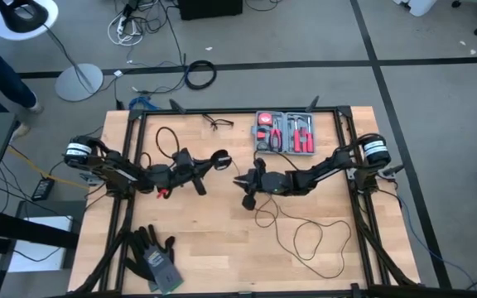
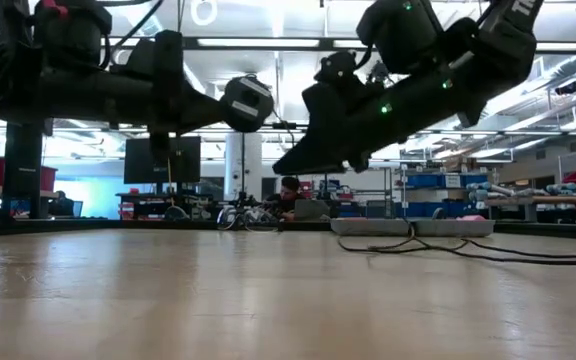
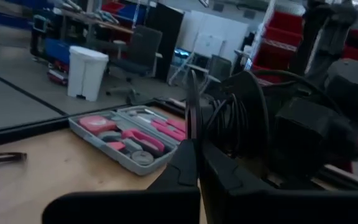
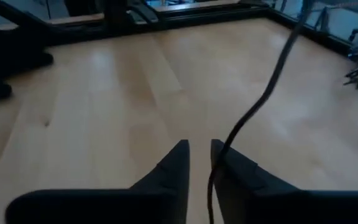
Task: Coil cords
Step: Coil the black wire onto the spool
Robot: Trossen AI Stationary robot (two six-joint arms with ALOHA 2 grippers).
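Across the right gripper (image 4: 199, 152), cable (image 4: 272, 87) runs forward.

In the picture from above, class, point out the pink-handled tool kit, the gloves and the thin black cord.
Tool kit (image 1: 285, 132): high view, middle of its open tray.
Gloves (image 1: 154, 257): high view, on the dark palm.
Thin black cord (image 1: 325, 224): high view, loose loop on the table.

The cord's (image 4: 272, 87) far end runs off the right wrist view's edge, puck unseen.
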